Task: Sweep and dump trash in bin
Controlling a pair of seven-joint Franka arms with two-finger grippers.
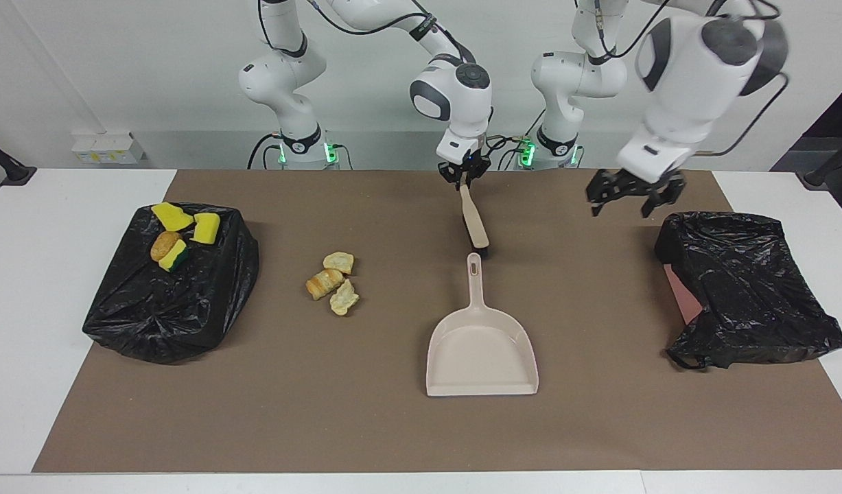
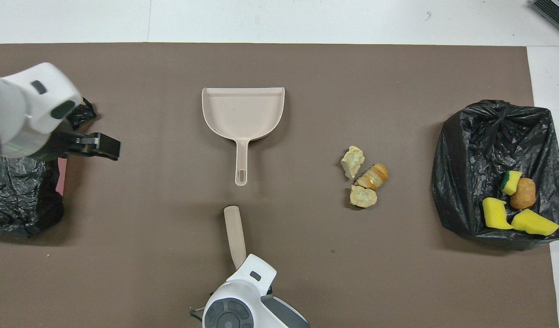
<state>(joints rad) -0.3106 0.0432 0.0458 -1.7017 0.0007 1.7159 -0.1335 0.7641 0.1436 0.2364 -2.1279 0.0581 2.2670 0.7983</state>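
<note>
Nearest the robots, the right gripper [image 1: 465, 177] is clenched on the handle end of the brush [image 1: 474, 221]; it should lift with the bristles low and level, then carry the brush toward the loose trash [image 1: 333, 281]. Farther out lies the dustpan [image 1: 481, 346]. The left gripper [image 1: 630, 197] hangs released and empty over the mat beside the black bag [image 1: 746, 288]. More scraps sit on the other bag [image 1: 173, 288].
</note>
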